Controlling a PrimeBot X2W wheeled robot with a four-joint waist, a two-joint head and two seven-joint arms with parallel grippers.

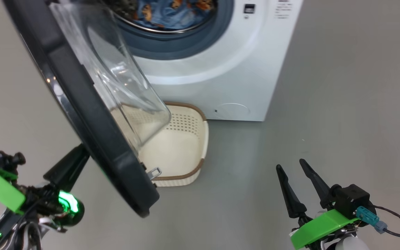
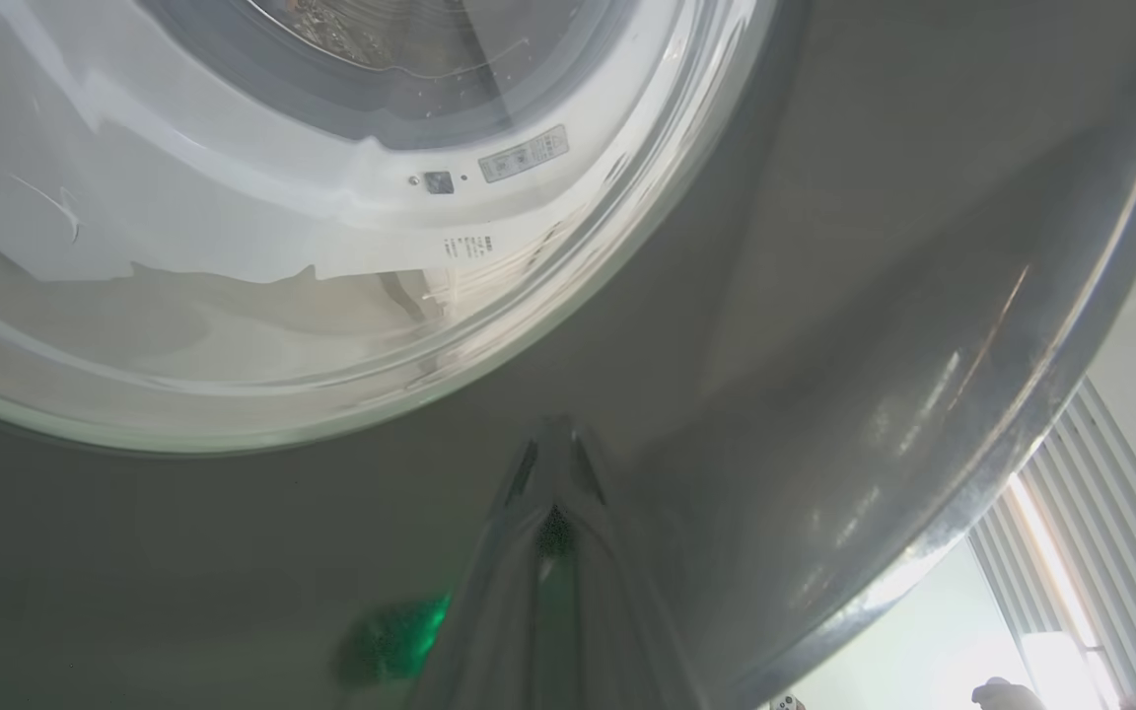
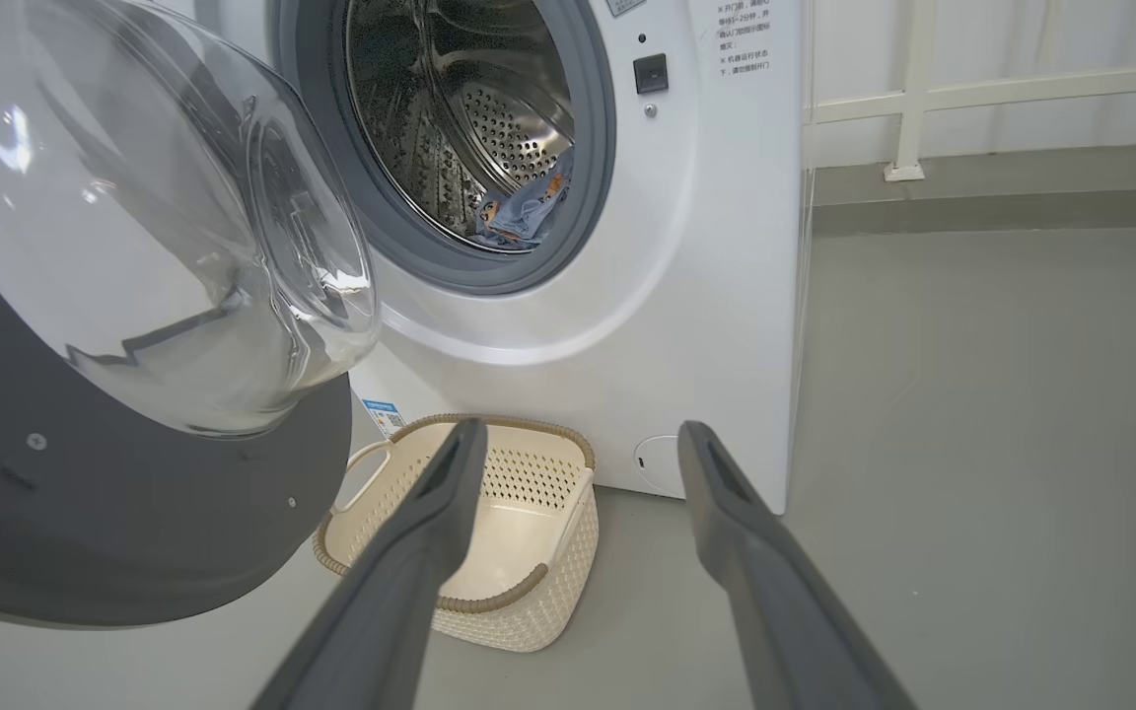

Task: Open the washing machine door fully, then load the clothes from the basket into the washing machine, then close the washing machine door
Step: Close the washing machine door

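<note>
The washing machine stands ahead, and its round black door with the clear glass bowl hangs partly swung open over the basket. My left gripper is shut with nothing in it, its tips against the door's glossy outer face. In the left wrist view the closed fingers meet that face just below the window. The blue printed clothes lie inside the steel drum. The cream basket sits empty on the floor before the machine. My right gripper hangs open, well back from the basket.
Open grey floor lies right of the machine. A white rail and wall stand behind it. Window blinds show past the door's edge. A cable trails from my right wrist.
</note>
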